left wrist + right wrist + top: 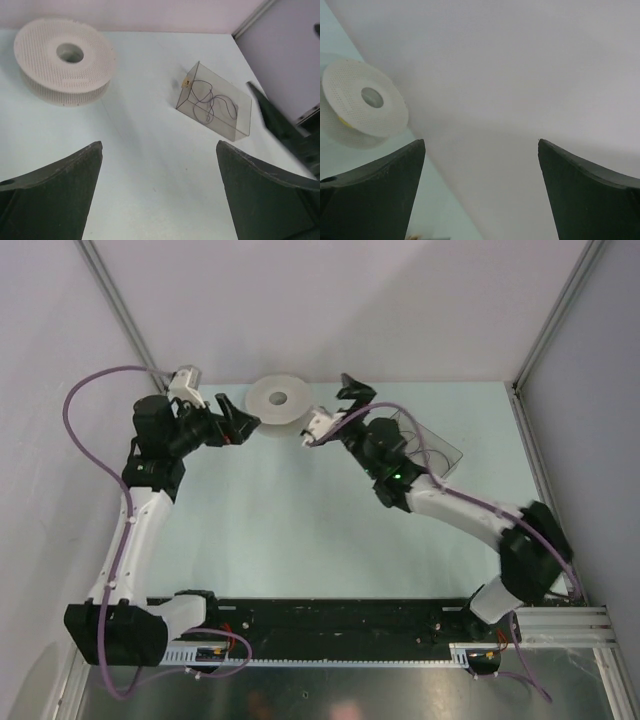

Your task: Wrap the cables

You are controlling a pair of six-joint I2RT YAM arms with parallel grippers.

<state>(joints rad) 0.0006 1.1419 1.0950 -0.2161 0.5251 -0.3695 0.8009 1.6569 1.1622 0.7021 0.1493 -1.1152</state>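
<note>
- A thin floppy cable (212,102) lies in loose loops inside a clear plastic rectangular box (240,112), which stands on the right half of the pale blue-green table (300,530). Through the box wall the cable reads dark. A small yellow bit (186,82) sits at one upper corner of the box.
- The box walls close round the cable on every side that shows. Whether the top is open I cannot tell.
- From above, the right arm's forearm crosses in front of part of the box.
- A round white perforated spool (280,400) lies flat at the far edge of the table, close to the white back wall (330,300) and well apart from the box. In the right wrist view a fleck of yellow shows on its rim; what it is I cannot tell.
- The left end effector (244,421) sits just left of the spool. Its fingers are spread wide with only bare table between them.
- The right end effector (355,392) is just right of the spool, facing the back wall. Its fingers are spread wide with nothing in them.
- One dark finger of the right end effector shows at the right edge of the left wrist view, beside the box.
- Count: two arms, two end effectors, two thick purple hoses (90,400), one spool and one box.
- There is one tangle of cable; how many strands it holds I cannot tell.
</note>
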